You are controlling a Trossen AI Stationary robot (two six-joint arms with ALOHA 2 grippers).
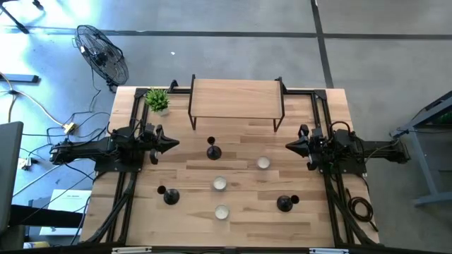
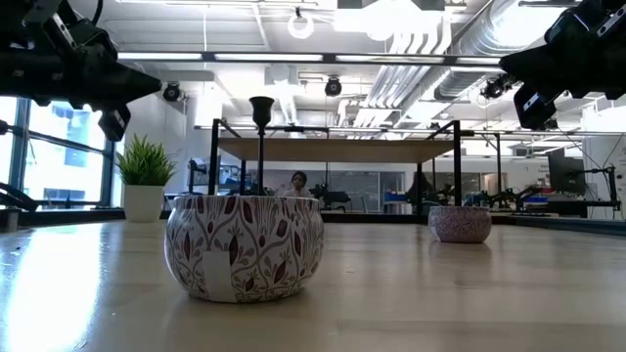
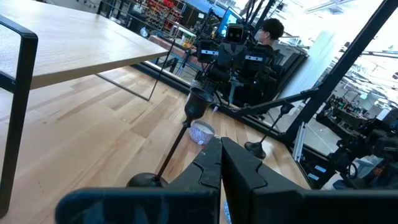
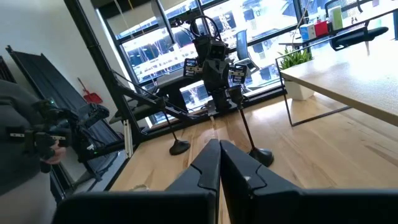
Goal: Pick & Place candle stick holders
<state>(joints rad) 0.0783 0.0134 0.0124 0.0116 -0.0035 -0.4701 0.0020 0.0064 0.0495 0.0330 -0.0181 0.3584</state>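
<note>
High view first: I count three black candle stick holders and three tealight cups on the tabletop — nothing is held.

One holder (image 1: 212,150) stands near the middle of the table, just in front of the wooden shelf (image 1: 236,97) that sits along the far edge. A second holder (image 1: 169,195) is toward the near left corner, and the third holder (image 1: 285,203) is toward the near right corner.

The tealight cups run in a loose line between them. One cup (image 1: 263,163) sits right of centre, one cup (image 1: 219,184) is near the centre, and one cup (image 1: 222,212) lies closest to the near edge.

The left gripper (image 1: 171,144) hangs above the left side of the table with its fingers pressed together and empty. In its wrist view the tips (image 3: 219,163) meet, pointing toward the middle holder (image 3: 186,124).

The right gripper (image 1: 290,145) mirrors it at the right side — fingers together, also empty. Its wrist view shows the tips (image 4: 219,163) touching.

A small potted plant (image 1: 158,100) stands at the far left corner. Off the table on the left I see one floor fan (image 1: 103,54).
</note>
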